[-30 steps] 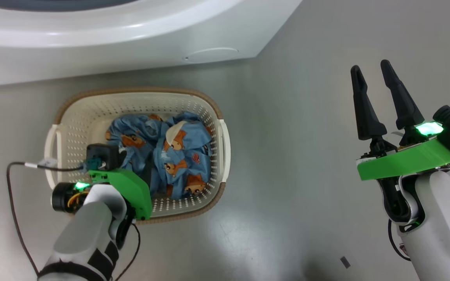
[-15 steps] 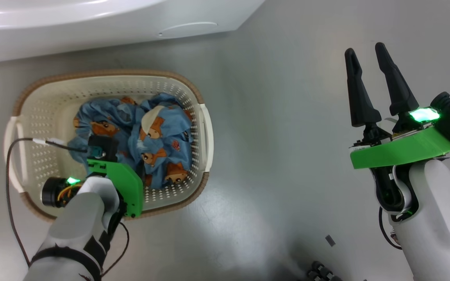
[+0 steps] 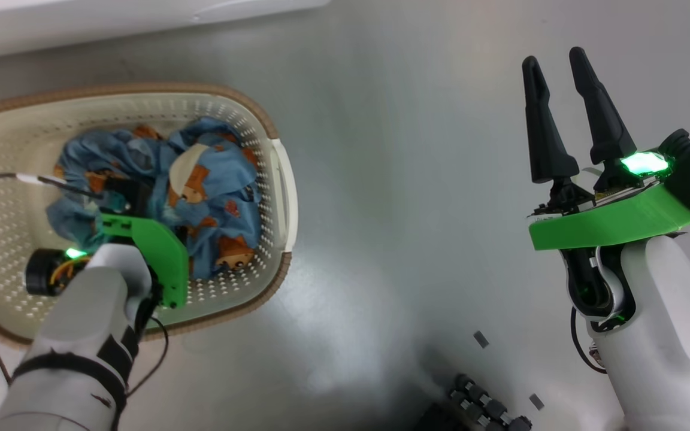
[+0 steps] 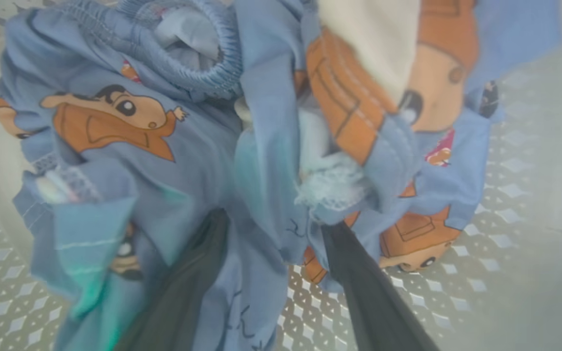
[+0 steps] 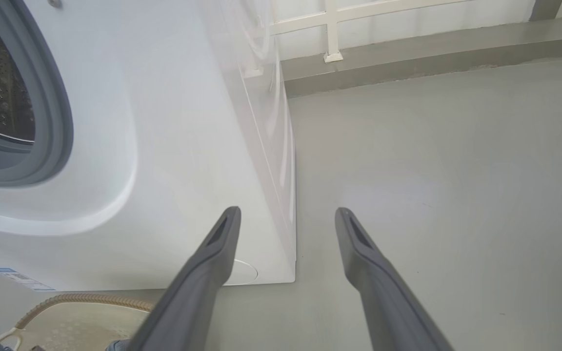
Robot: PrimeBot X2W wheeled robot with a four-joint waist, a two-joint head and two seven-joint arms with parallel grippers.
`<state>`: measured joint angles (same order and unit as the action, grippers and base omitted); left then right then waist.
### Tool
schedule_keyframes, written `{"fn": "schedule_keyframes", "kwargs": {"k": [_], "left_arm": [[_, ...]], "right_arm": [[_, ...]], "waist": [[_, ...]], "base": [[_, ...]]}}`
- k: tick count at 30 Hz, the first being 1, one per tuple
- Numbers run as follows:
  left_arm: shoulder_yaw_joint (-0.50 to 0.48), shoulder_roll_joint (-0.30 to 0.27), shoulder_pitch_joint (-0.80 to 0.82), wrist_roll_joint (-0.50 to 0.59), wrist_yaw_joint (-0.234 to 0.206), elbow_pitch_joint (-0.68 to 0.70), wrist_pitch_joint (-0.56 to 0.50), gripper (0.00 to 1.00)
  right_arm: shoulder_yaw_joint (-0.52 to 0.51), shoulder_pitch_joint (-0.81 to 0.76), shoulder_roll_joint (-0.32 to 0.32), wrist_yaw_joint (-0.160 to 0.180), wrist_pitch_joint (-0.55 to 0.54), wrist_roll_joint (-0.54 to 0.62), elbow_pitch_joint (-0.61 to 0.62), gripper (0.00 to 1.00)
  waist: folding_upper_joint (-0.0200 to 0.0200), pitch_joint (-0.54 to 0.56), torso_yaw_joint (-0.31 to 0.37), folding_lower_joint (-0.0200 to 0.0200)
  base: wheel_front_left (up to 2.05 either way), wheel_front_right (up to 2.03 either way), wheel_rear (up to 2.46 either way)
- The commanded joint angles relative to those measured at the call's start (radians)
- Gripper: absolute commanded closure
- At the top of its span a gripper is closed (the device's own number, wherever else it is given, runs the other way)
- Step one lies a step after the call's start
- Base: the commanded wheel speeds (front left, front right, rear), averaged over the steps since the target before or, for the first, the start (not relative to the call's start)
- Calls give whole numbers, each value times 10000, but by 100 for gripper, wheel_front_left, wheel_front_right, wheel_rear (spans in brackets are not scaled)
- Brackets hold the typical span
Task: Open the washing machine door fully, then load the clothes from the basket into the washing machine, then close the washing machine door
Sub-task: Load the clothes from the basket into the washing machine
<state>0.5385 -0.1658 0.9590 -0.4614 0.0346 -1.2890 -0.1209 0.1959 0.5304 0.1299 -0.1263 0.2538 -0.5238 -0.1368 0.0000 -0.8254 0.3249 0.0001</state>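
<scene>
The left hand points steeply down from its pale forearm, its 2 fingers apart. The right hand hovers off to the side, its 2 fingers parted and pointing forward.

Laundry area: washing machine, basket, bare floor.
</scene>
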Motion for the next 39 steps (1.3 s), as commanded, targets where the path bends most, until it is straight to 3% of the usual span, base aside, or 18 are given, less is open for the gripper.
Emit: {"fn": "schedule_keyframes", "kwargs": {"k": [1, 14, 19, 20, 21, 22, 23, 28, 39], "left_arm": [[-197, -263, 40, -84, -191, 50, -44, 0], [-366, -690, 655, -264, -1513, 0, -711, 0], [-316, -810, 769, -266, -1682, -6, -843, 0], [-287, -828, 781, -258, -1673, -7, -918, 16], [-261, -844, 791, -254, -1662, -8, -992, 51], [-250, -855, 795, -263, -1653, -9, -1058, 67], [-234, -865, 795, -270, -1640, -10, -1131, 100], [-175, -872, 777, -306, -1494, -12, -1217, 100], [-349, -669, 599, -747, -683, -14, -407, 100]], "right_arm": [[147, -180, -12, -44, 80, 92, 247, 0], [404, 159, -287, -44, 80, 76, 345, 0], [402, 177, -335, -44, 80, 70, 337, 0], [410, 183, -348, -44, 80, 67, 330, 0], [417, 190, -360, -44, 80, 66, 319, 0], [422, 194, -372, -44, 80, 65, 307, 0], [425, 196, -387, -44, 80, 65, 296, 0], [413, 224, -435, -44, 80, 55, 257, 0], [297, 267, -294, -44, 80, 102, 179, 0]], "waist": [[0, -233, 165, -1], [0, -933, 597, -1], [0, -1037, 712, -1], [0, -1044, 732, -1], [0, -1043, 747, -1], [0, -1036, 756, -1], [0, -1025, 762, -1], [0, -943, 733, -1], [0, -333, 367, -1]], "base": [[0, 0, 0], [0, 0, 0], [0, 0, 0], [0, 0, 0], [0, 0, 0], [0, 0, 0], [0, 0, 0], [0, 0, 0], [0, 0, 0]]}}
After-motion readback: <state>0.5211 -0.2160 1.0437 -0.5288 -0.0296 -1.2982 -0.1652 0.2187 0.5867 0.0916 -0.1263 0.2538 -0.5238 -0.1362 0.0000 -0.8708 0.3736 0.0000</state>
